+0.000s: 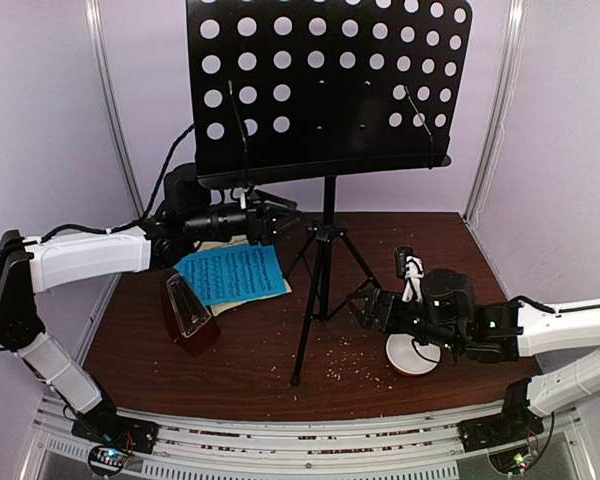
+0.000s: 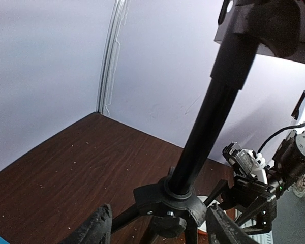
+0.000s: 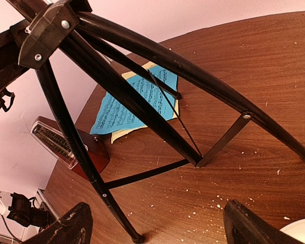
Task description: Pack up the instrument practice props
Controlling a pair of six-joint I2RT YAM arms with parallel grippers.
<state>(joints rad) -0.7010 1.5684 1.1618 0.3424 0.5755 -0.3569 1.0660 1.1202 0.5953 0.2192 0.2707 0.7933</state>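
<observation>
The black music stand stands mid-table, with its perforated desk (image 1: 320,80) high above the tripod legs (image 1: 325,290). The bright blue sheet (image 1: 230,273) lies on the pale yellow sheet (image 1: 277,292), left of the stand. The brown metronome (image 1: 188,312) stands in front of them. My left gripper (image 1: 280,222) is open, just left of the stand's pole (image 2: 203,127), with the leg hub (image 2: 178,201) just beyond its fingers (image 2: 91,229). My right gripper (image 1: 365,308) is open and empty, right of the legs (image 3: 142,107). The right wrist view shows the blue sheet (image 3: 137,104) and metronome (image 3: 61,145).
A small white bowl (image 1: 412,355) sits under my right arm, its rim also in the right wrist view (image 3: 302,231). Pale crumbs (image 1: 345,355) are scattered on the wooden table (image 1: 240,370). Pale walls close in the back and both sides.
</observation>
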